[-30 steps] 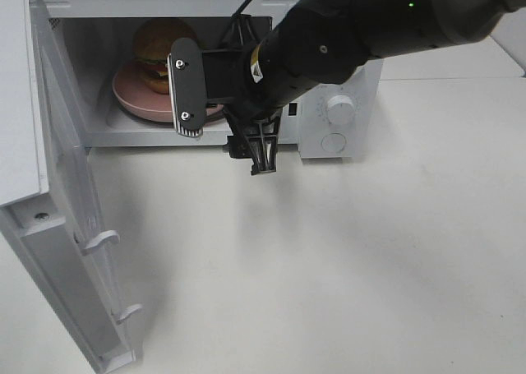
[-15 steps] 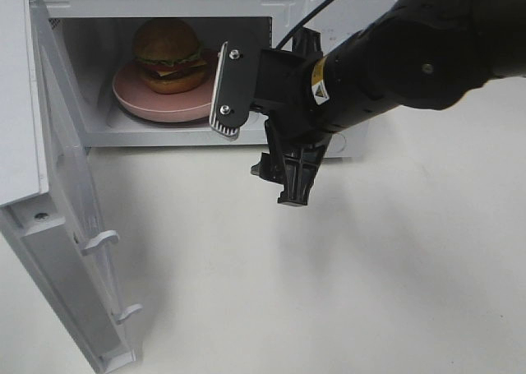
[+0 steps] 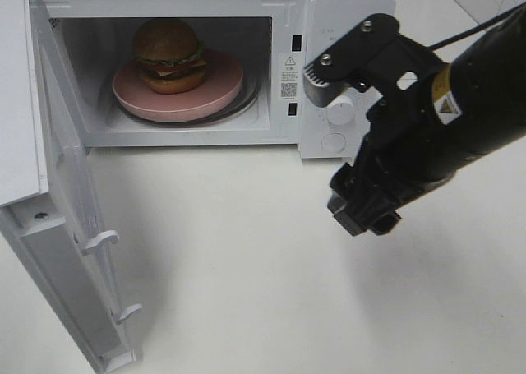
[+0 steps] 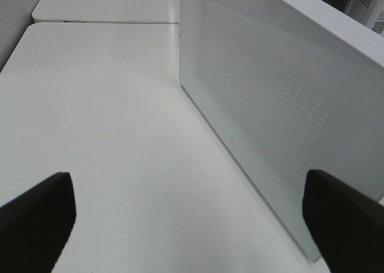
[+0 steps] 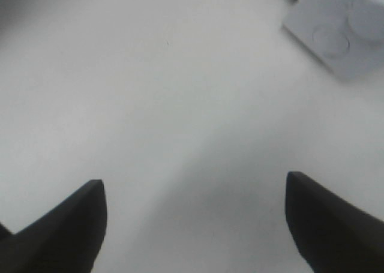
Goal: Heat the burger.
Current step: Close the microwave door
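Quickly, left to right. The left tool [image 4: 187,177] is seen only in its own wrist view, with jaws spread wide and nothing between them. It is held over the counter [image 4: 90,105], just beside a white dotted panel [image 4: 270,105] (probably the door's outer face, not certain). In the high view the microwave [image 3: 329,0] is shown with its door [image 3: 49,218] swung fully open at the left. The burger [image 3: 168,53] is found inside the cavity, upright on the pink plate [image 3: 226,86], toward the plate's left half. Further right, a knob [image 3: 339,109] is seen on the control panel. The right tool [image 5: 193,183] is held over bare counter in front of that panel, well apart from the burger, jaws wide and empty.

Handling, as judged: the burger is taken to be light, soft and tall, a loose stack whose layers could be slid or toppled if squeezed. The glossy bun may be slippery. A grip is better taken on the stiff plate rim at the open front of the cavity, not on the bun. No lift seems needed now; the door is yet to be shut and the knob to be turned.
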You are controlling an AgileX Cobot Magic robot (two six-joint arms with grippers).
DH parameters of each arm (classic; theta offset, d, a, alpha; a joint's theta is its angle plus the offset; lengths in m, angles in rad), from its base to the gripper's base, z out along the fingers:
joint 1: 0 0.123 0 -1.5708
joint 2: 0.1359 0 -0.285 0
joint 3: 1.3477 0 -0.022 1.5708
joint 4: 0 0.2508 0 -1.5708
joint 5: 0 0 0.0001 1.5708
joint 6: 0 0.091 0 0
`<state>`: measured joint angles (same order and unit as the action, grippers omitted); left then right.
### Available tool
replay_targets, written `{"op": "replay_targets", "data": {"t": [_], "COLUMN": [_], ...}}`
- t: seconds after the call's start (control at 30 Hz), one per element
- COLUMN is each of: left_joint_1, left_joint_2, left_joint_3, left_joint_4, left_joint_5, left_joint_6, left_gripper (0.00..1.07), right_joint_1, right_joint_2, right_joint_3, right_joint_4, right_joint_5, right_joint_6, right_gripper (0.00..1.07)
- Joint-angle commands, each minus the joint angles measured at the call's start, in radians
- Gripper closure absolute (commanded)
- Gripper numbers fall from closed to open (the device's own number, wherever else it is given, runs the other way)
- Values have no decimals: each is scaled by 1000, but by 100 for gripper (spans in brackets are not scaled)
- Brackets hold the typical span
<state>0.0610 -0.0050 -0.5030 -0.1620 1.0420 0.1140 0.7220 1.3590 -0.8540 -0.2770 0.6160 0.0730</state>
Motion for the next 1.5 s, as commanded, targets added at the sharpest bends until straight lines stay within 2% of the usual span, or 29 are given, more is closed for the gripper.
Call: {"op": "replay_targets", "data": {"t": [0.03, 0.07, 0.13, 0.17, 0.37, 0.67, 0.9, 1.03, 1.1, 1.2, 1.23, 1.27, 1.5], "left_joint_1": [1, 1, 1, 1, 1, 1, 1, 1, 1, 1, 1, 1, 1], "left_joint_2": [-8, -8, -8, -8, -8, -8, -8, -8, -8, -8, -8, -8, -8], "left_joint_3": [-1, -1, -1, -1, -1, -1, -1, -1, -1, -1, -1, -1, -1], "left_joint_4": [-5, -5, -5, -5, -5, -5, -5, -5, -5, -5, -5, -5, -5], "left_joint_5": [-3, -3, -3, -3, -3, -3, -3, -3, -3, -3, -3, -3, -3], "left_joint_6": [-4, -4, -4, -4, -4, -4, -4, -4, -4, -4, -4, -4, -4], "left_gripper": [9, 9, 9, 9, 9, 9, 9, 9, 9, 9, 9, 9, 9], "right_joint_1": [0, 0, 0, 0, 0, 0, -3, -50, -170, -205, -267, -292, -402], "right_joint_2": [-41, -65, -77, -109, -239, -453, -652, -687, -731, -744, -772, -788, -919], "right_joint_3": [7, 7, 7, 7, 7, 14, 100, 135, 177, 188, 205, 212, 270], "right_joint_4": [14, 35, 43, 64, 105, 98, 72, 69, 75, 75, 78, 79, 80], "right_joint_5": [140, 244, 283, 365, 494, 562, 561, 559, 537, 525, 509, 506, 472], "right_joint_6": [65, 65, 65, 65, 67, 77, 90, 99, 99, 98, 99, 99, 99], "right_gripper": [31, 31, 31, 31, 31, 31, 31, 31, 31, 31, 31, 31, 31]}}
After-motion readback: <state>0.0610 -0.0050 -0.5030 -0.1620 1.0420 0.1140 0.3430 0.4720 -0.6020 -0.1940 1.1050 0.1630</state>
